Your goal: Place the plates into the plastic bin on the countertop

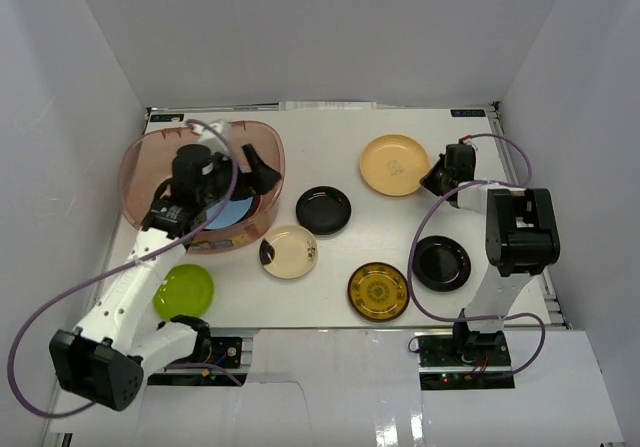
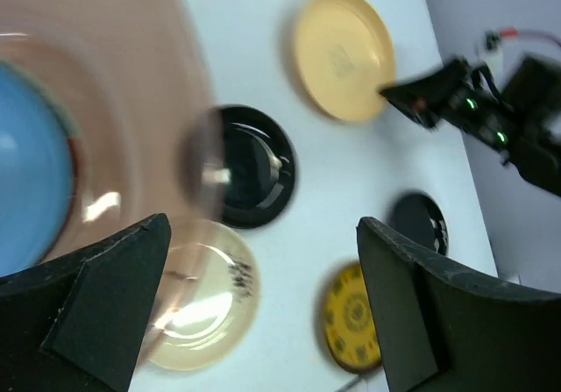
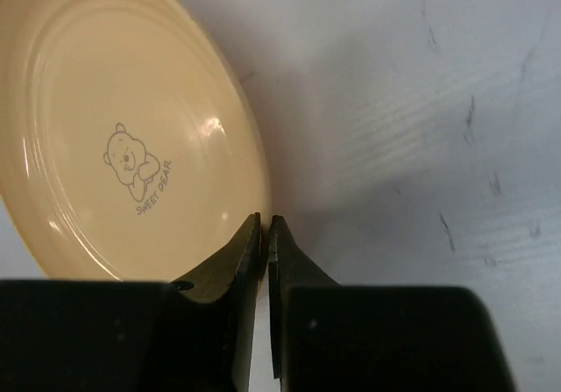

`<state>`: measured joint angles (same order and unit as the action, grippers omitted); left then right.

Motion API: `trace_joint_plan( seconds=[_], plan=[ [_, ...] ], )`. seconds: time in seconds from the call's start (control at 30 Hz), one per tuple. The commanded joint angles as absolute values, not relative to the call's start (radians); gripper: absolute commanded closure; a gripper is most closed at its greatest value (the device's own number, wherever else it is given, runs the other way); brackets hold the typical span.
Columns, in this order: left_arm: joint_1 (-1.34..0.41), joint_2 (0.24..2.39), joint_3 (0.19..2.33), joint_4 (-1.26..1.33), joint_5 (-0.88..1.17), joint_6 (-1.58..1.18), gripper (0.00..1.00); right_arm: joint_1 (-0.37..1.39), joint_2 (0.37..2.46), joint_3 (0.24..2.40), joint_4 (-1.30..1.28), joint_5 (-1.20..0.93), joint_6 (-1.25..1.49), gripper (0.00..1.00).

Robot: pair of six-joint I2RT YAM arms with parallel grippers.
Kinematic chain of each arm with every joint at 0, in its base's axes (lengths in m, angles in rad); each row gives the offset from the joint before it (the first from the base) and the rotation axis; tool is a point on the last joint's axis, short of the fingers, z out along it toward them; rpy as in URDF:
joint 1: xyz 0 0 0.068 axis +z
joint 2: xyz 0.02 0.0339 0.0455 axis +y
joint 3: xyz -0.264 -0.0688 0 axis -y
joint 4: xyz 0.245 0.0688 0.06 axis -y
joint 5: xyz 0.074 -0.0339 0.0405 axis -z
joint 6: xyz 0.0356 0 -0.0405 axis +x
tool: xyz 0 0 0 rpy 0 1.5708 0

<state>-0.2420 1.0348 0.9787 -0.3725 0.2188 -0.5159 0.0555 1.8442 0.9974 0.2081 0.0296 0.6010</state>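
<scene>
The plastic bin [image 1: 150, 162] stands at the back left of the countertop [image 1: 340, 142] with a blue plate [image 1: 232, 212] inside. My left gripper [image 1: 258, 170] hovers over the bin's right side, open and empty. In the left wrist view [image 2: 263, 309] its fingers [image 2: 105, 304] frame the cream plate [image 2: 26, 173] and a black plate. My right gripper [image 1: 437, 177] is shut on the right rim of the yellow-orange plate [image 1: 393, 164]. The right wrist view shows its jaws [image 3: 266, 227] pinching that plate's [image 3: 123, 129] edge.
On the countertop lie a black plate [image 1: 323, 210], a cream plate [image 1: 288, 251], a yellow patterned plate [image 1: 378, 291], another black plate [image 1: 441, 263] and a lime green plate [image 1: 184, 290]. White walls enclose the table on three sides.
</scene>
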Motion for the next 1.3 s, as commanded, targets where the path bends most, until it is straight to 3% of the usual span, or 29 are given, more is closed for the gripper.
trace_joint_plan(
  seconds=[0.0, 0.2, 0.37, 0.53, 0.67, 0.7, 0.73, 0.77, 0.87, 1.0, 1.07, 1.27],
  plan=[
    [-0.496, 1.106, 1.083, -0.380, 0.290, -0.469, 0.02, 0.055, 1.699, 0.887, 0.351, 0.029, 0.640, 0.92],
    [-0.728, 1.319, 1.212, -0.364, 0.101, -0.477, 0.02, 0.060, 1.340, 0.640, 0.437, -0.126, 0.678, 0.92],
    [-0.804, 1.440, 1.288, -0.325, 0.048, -0.492, 0.07, 0.087, 1.065, 0.425, 0.456, -0.320, 0.722, 0.92],
    [-0.833, 1.508, 1.302, -0.330, -0.100, -0.486, 0.16, 0.107, 0.872, 0.350, 0.407, -0.432, 0.749, 0.92],
    [-0.834, 1.522, 1.302, -0.321, -0.123, -0.497, 0.63, 0.118, 0.789, 0.324, 0.358, -0.489, 0.741, 0.92],
    [-0.834, 1.520, 1.308, -0.321, -0.124, -0.500, 0.87, 0.120, 0.775, 0.312, 0.330, -0.486, 0.736, 0.92],
    [-0.834, 1.507, 1.312, -0.324, -0.135, -0.502, 0.94, 0.120, 0.753, 0.304, 0.318, -0.483, 0.723, 0.92],
    [-0.834, 1.496, 1.313, -0.331, -0.149, -0.502, 0.99, 0.121, 0.743, 0.299, 0.305, -0.483, 0.718, 0.78],
    [-0.830, 1.442, 1.330, -0.374, -0.263, -0.477, 1.00, 0.120, 0.709, 0.282, 0.259, -0.511, 0.698, 0.37],
    [-0.738, 1.361, 1.327, -0.426, -0.353, -0.478, 1.00, 0.123, 0.643, 0.276, 0.192, -0.537, 0.666, 0.25],
    [-0.590, 1.275, 1.283, -0.431, -0.304, -0.517, 1.00, 0.124, 0.592, 0.273, 0.140, -0.541, 0.655, 0.21],
    [-0.245, 1.083, 1.138, -0.413, -0.267, -0.623, 1.00, 0.140, 0.489, 0.255, 0.055, -0.548, 0.643, 0.20]
  ],
)
